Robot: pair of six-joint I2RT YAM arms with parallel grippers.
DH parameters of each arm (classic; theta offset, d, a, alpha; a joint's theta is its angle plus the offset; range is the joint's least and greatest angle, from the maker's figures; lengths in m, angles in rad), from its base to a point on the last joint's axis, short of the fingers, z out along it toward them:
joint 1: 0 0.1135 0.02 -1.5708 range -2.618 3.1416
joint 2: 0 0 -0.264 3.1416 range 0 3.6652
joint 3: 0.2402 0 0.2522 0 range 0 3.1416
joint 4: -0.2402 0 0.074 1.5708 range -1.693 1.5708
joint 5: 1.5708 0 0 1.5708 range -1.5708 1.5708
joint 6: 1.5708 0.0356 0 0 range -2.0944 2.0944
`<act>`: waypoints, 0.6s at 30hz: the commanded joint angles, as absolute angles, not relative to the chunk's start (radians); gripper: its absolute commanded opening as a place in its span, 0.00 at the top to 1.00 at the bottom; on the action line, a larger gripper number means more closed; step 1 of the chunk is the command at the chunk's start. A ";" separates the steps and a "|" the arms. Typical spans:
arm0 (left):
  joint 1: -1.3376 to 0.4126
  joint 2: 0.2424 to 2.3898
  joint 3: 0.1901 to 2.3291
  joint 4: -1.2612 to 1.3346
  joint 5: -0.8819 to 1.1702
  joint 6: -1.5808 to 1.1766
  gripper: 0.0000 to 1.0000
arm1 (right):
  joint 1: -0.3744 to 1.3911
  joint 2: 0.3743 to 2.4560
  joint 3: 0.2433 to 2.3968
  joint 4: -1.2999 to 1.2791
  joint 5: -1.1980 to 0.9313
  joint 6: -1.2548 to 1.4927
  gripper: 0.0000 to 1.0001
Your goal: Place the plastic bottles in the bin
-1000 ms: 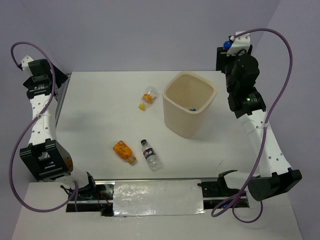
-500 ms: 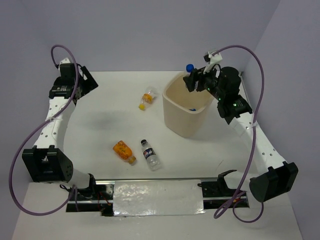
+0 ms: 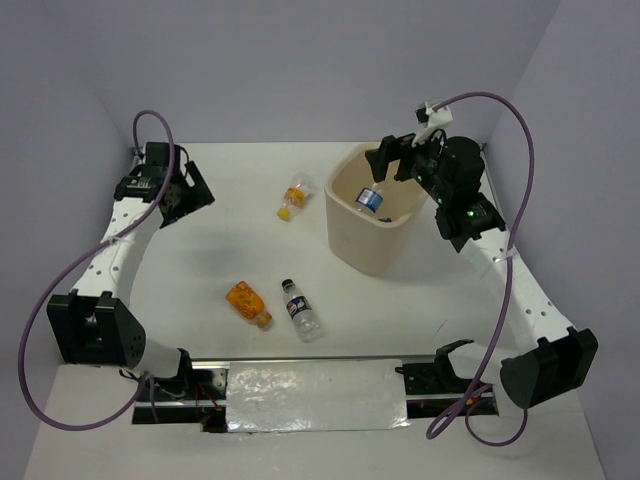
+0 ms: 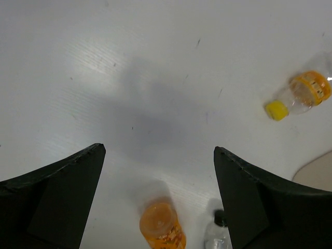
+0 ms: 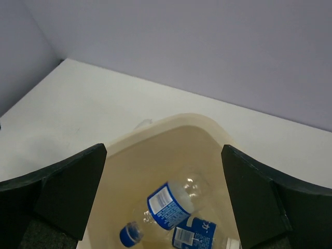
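Right fingers (image 5: 57, 192) hang wide over the bin (image 3: 372, 248); left fingers (image 4: 52, 197) gape too, both empty. The orange bottle (image 3: 248, 303), dark-capped bottle (image 3: 301, 312) and yellow-capped bottle (image 3: 293, 197) lie on the bench (image 3: 200, 255) left of the bin. An off-centre pinch may roll them away.

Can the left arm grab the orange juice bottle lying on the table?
Probably yes. The left gripper hangs open above bare table, and the orange bottle lies in the open with nothing covering it. The dark-capped bottle lies close beside it, though.

Spread fingers (image 5: 52, 199) flank the cream bin (image 5: 155, 155), with two blue-labelled bottles (image 5: 168, 205) lying inside it.
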State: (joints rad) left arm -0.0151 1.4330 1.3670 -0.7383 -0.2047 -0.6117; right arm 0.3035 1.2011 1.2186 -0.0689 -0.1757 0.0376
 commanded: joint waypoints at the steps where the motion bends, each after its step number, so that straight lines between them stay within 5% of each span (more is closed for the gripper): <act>1: -0.083 1.385 1.348 -0.874 -0.198 -0.658 0.01 | 0.305 1.143 1.220 0.031 -0.007 0.113 0.00; 4: -0.155 1.364 1.330 -0.954 -0.236 -0.699 0.01 | 0.292 1.146 1.230 -0.023 0.211 0.225 0.00; 18: -0.445 1.192 1.017 -0.948 -0.167 -0.985 0.01 | 0.128 1.152 1.293 -0.261 0.381 0.376 0.00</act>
State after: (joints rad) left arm -0.3973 1.1835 1.0451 -0.9947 -0.1780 -0.8768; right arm 0.1635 1.1835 1.2839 -0.2325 0.3443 0.2981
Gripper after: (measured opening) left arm 0.994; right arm 0.997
